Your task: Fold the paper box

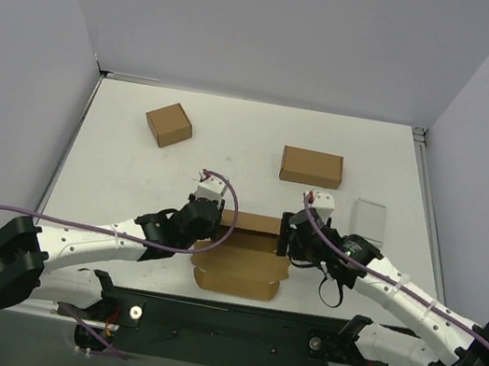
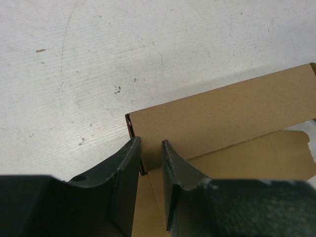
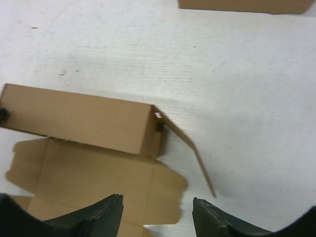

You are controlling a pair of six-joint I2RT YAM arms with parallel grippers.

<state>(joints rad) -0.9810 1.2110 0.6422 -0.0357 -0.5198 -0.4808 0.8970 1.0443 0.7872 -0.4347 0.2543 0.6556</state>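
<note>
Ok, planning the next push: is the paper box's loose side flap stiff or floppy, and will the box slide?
Probably floppy: the side flap is thin card hinged on one crease, splayed outward. The paper box looks light and lies on a flat table, so it likely slides.

Paper box (image 1: 240,263): plain brown thin cardboard, die-cut, partly folded. Lies near table's near edge, central. Far long wall (image 3: 84,118) raised upright, doubled over. Wide panel with rounded tabs (image 3: 98,182) flat on table, nearer side. Right end flap (image 3: 190,148) swung outward, ajar. Left corner (image 2: 131,126) squared.
</note>
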